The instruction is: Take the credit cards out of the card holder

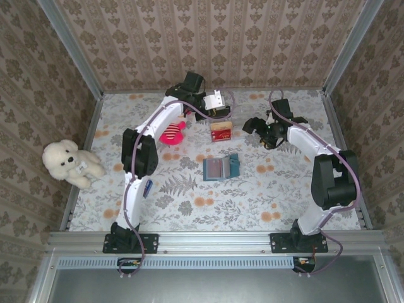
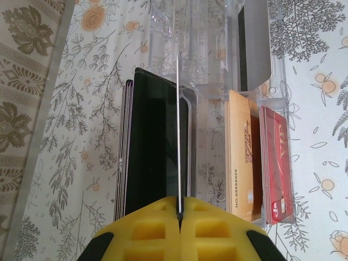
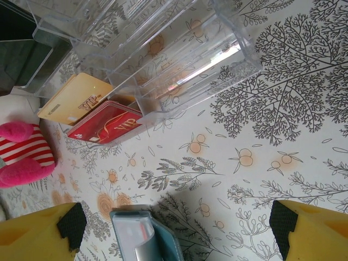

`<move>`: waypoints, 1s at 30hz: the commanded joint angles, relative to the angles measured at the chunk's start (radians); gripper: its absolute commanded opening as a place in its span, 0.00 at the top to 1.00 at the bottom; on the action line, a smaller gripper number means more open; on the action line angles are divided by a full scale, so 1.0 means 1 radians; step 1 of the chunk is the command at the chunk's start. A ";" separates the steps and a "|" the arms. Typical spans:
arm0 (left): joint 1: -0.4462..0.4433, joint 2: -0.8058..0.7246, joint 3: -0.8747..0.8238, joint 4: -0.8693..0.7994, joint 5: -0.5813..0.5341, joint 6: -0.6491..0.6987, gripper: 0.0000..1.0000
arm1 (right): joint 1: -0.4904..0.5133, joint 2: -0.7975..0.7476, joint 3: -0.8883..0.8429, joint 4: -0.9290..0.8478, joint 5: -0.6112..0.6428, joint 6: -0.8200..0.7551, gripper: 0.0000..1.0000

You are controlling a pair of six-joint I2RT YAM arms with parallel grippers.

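Observation:
The teal-blue card holder lies open on the floral table; its near end sits low between my fingers in the right wrist view. An orange-gold credit card and a red one stand in slots of the clear tray, next to a stack of black cards. Both cards also lean at the tray's end in the right wrist view: orange-gold, red. My left gripper is shut on a thin card seen edge-on, held above the tray. My right gripper is open and holds nothing, above the table beside the holder.
A pink striped soft toy lies left of the tray. A white plush dog sits against the left wall. Patterned walls close in the table on three sides. Bare tablecloth stretches in front of the card holder.

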 commanded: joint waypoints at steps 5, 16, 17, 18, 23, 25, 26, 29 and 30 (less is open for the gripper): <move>-0.003 0.019 0.044 -0.027 -0.023 0.035 0.99 | -0.010 -0.037 -0.008 -0.034 -0.018 0.013 0.10; -0.006 0.006 0.061 -0.022 -0.007 0.077 1.00 | -0.010 -0.038 -0.023 -0.031 -0.032 0.017 0.11; -0.007 0.011 0.063 -0.020 -0.012 0.083 1.00 | -0.010 -0.037 -0.026 -0.031 -0.033 0.018 0.11; -0.007 0.018 0.064 -0.019 -0.020 0.087 1.00 | -0.010 -0.036 -0.029 -0.030 -0.035 0.019 0.11; -0.007 0.040 0.065 -0.014 -0.033 0.098 1.00 | -0.010 -0.035 -0.036 -0.028 -0.041 0.022 0.11; -0.007 0.049 0.066 -0.016 -0.037 0.102 1.00 | -0.010 -0.034 -0.037 -0.030 -0.044 0.023 0.12; -0.007 0.052 0.066 -0.017 -0.037 0.103 1.00 | -0.010 -0.033 -0.036 -0.030 -0.045 0.024 0.11; -0.005 0.060 0.069 -0.026 -0.030 0.103 1.00 | -0.010 -0.033 -0.037 -0.029 -0.048 0.026 0.12; -0.005 0.061 0.070 -0.031 -0.026 0.103 1.00 | -0.010 -0.032 -0.038 -0.028 -0.048 0.027 0.12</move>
